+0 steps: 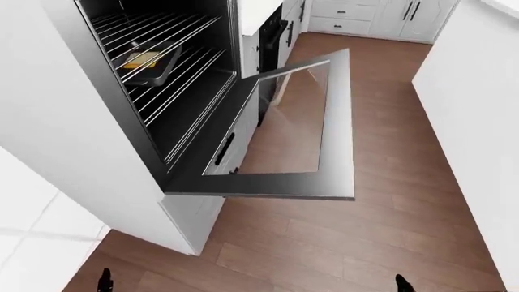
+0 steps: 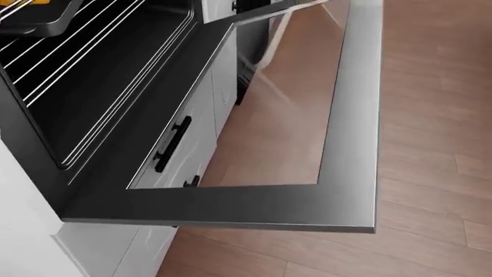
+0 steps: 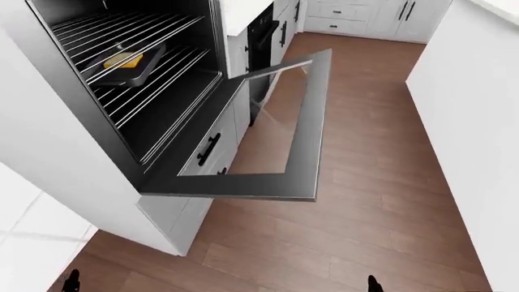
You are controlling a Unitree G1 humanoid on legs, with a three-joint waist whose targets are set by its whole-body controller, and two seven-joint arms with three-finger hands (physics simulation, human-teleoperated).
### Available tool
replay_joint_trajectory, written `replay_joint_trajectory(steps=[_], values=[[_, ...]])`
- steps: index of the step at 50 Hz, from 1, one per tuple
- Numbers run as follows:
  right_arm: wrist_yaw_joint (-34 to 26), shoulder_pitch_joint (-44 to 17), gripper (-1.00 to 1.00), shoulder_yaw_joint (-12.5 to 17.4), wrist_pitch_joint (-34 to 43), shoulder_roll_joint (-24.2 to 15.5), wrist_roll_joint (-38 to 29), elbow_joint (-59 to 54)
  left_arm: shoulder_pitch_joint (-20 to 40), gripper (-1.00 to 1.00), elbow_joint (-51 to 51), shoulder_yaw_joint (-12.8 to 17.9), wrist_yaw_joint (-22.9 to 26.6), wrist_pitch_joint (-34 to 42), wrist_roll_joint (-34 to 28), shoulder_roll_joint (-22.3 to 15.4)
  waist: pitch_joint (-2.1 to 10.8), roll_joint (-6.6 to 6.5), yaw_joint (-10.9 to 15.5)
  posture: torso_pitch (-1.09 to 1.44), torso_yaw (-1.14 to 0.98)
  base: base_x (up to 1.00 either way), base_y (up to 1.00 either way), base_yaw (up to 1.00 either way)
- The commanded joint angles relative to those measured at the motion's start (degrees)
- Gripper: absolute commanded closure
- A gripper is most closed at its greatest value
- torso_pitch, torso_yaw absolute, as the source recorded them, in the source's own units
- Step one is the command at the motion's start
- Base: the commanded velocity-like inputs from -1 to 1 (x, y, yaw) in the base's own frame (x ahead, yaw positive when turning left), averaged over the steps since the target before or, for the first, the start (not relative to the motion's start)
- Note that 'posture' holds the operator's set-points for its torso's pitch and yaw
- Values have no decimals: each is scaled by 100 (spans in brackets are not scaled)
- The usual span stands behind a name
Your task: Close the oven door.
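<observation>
Wooden floor (image 1: 389, 182) was seen beneath the oven door (image 1: 336, 121), which was left fully open and level, its long free edge lying nearest the robot, while both hands were just shown at the bottom of the eye views, holding nothing.

- Floor (image 1: 381, 182): brown wood planks, running from the bottom of the left-eye view up to the far cabinets.
- Far cabinets (image 1: 381, 15): white drawers and doors with dark handles, along the top edge of the left-eye view.
- Wall (image 1: 479, 121): plain white surface at the right of the left-eye view.
- Lower drawers (image 2: 192, 124): white fronts with black bar handles (image 2: 171, 144), at the left of the head view.
- Light: even and soft, no strong shadows.
</observation>
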State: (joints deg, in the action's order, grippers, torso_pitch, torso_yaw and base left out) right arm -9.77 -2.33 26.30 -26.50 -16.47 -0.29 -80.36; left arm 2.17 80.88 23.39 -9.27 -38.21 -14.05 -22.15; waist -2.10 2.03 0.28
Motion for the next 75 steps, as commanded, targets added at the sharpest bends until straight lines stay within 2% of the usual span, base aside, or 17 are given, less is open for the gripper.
replay_joint_trajectory(steps=[1, 4, 6, 10, 14, 16, 17, 26, 30, 31, 35, 39, 43, 44, 51, 61, 75], values=[[-13, -21, -100, 20, -94, -83, 17, 68, 54, -100, -119, 31, -51, -143, 36, -96, 39, -9, -6, 0, 0, 10, 30, 0], [-16, -26, -100, 20, -92, -83, 17, 68, 53, -100, -119, 34, -48, -144, 38, -97, 47, 267, -18, 0, 0, 15, 27, 0], [-25, -22, -100, 17, -94, -80, 13, 68, 53, -100, -119, 32, -50, -144, 35, -97, 23, -31, -66, 0, 0, 16, 20, 0], [-25, -18, -100, 12, -94, -75, 1, 68, 49, -100, -119, 29, -53, -150, 32, -96, 28, -9, -94, 0, 0, 18, 17, 0], [-26, -16, -100, 7, -93, -75, -4, 68, 54, -100, -119, 30, -53, -148, 34, -97, -37, -382, -128, 0, 0, 19, 12, 0], [-23, -21, -100, 4, -88, -75, -8, 68, 56, -100, -119, 31, -54, -146, 34, -96, 93, -813, -89, 0, 0, 20, 12, 0], [-23, -20, -100, 6, -85, -75, -7, 68, 59, -100, -120, 34, -50, -144, 38, -97, 35, -555, -37, 0, 0, 20, 12, 0], [-41, -19, -100, 12, -83, -77, 3, 68, 57, -100, -120, 33, -49, -146, 42, -94, -32, -237, 17, 0, 0, 19, 12, 0], [-40, -24, -100, 9, -81, -79, 2, 68, 58, -100, -120, 36, -44, -143, 49, -96, 107, 299, -3, 0, 0, 20, 9, 0], [-39, -24, -100, 7, -84, -80, -1, 68, 59, -100, -120, 36, -43, -142, 50, -96, 45, -18, -67, 0, 0, 20, 8, 0], [-49, -25, -100, 11, -82, -84, 4, 68, 61, -100, -120, 35, -43, -141, 52, -95, 77, 32, -95, 0, 0, 19, 8, 0], [-49, -33, -100, 18, -76, -85, 14, 68, 59, -100, -120, 30, -51, -139, 47, -94, 11, -205, -103, 0, 0, 20, 8, 0], [-39, -30, -100, 15, -87, -71, 11, 68, 66, -100, -120, 35, -43, -136, 56, -95, 160, -870, -42, 0, 0, 11, 4, 0], [-38, -34, -100, 27, -81, -75, 27, 69, 64, -100, -120, 32, -48, -139, 52, -94, -51, -528, -26, 0, 0, 2, 0, 0], [-58, -36, -100, 52, -103, -71, 84, 69, 62, -100, -120, 33, -44, -143, 57, -94, -95, -123, -68, 0, 0, 0, 0, 0], [133, -174, -100, 206, 447, -83, 447, 73, 61, -100, -120, 42, -50, -133, 61, -94, 147, -222, -80, 0, 0, 0, 0, 0], [-768, -374, -100, 483, -58, -134, 1538, 83, 59, -100, -120, 41, -56, -135, 66, -94, 81, -310, -125, 0, 0, 0, 0, 0]])
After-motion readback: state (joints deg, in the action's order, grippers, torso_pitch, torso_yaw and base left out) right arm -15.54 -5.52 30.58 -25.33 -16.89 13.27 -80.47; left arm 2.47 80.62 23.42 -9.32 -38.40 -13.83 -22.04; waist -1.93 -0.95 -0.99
